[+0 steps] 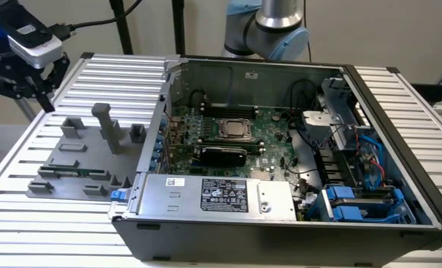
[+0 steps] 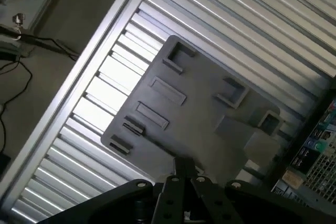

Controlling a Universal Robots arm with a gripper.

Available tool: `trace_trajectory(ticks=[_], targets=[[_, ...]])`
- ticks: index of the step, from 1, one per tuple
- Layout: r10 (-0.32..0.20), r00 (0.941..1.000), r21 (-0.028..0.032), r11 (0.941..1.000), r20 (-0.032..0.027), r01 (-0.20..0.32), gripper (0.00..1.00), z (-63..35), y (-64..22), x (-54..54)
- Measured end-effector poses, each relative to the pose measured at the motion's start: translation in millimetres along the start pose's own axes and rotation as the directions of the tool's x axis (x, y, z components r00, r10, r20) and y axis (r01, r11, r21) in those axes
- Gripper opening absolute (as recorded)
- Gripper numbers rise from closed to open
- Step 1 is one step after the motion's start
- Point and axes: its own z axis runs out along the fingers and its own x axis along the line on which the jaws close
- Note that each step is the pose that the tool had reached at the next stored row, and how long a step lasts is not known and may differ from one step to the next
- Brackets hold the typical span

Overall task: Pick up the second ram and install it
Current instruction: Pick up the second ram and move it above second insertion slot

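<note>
The second ram (image 1: 72,170) is a thin green stick lying in a holder near the front of the grey fixture plate (image 1: 57,159), on the exterior view's left of the open computer case (image 1: 280,223). My gripper (image 1: 33,84) hangs high over the slatted table's far corner on that same side, well above and behind the ram and touching nothing. In the wrist view the gripper (image 2: 184,170) looks down on the fixture plate (image 2: 199,108), its fingers (image 2: 178,169) shut together with nothing between them. The motherboard (image 1: 229,134) with its square processor socket lies inside the case.
A tall grey post (image 1: 105,127) and several low blocks rise from the fixture plate. The case's wall (image 1: 158,128) stands right beside the plate. A silver power supply (image 1: 214,195) fills the case's front. Cables (image 2: 21,40) lie on the floor beyond the table's edge.
</note>
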Motion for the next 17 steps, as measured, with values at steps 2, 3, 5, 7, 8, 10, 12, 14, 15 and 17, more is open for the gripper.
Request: trace_trajectory(ticks=[2,3,5,7,8,10,12,14,15,17], targets=[[-0.036,0.9993,-0.0008,0.9993,-0.0013,0.036,0.00,1.1,0.0,0.0],[-0.055,0.9985,-0.0011,0.9985,-0.0020,0.055,0.00,1.6,0.0,0.0],[-0.091,0.9959,-0.0017,0.9959,-0.0031,0.091,0.00,2.7,0.0,0.1],[-0.127,0.9919,-0.0022,0.9920,-0.0045,0.127,0.00,3.6,-0.1,0.1],[-0.146,0.9893,-0.0024,0.9894,-0.0052,0.146,0.00,4.1,-0.1,0.1],[-0.181,0.9835,-0.0028,0.9835,-0.0066,0.181,0.00,5.0,-0.1,0.1],[-0.216,0.9763,-0.0029,0.9763,-0.0083,0.216,0.00,5.8,-0.2,0.1],[-0.251,0.9679,-0.0031,0.9679,-0.0099,0.251,0.00,6.7,-0.2,0.1],[-0.270,0.9628,-0.0030,0.9628,-0.0109,0.270,0.00,7.1,-0.2,0.2],[-0.304,0.9527,-0.0030,0.9528,-0.0129,0.304,0.00,7.8,-0.2,0.2]])
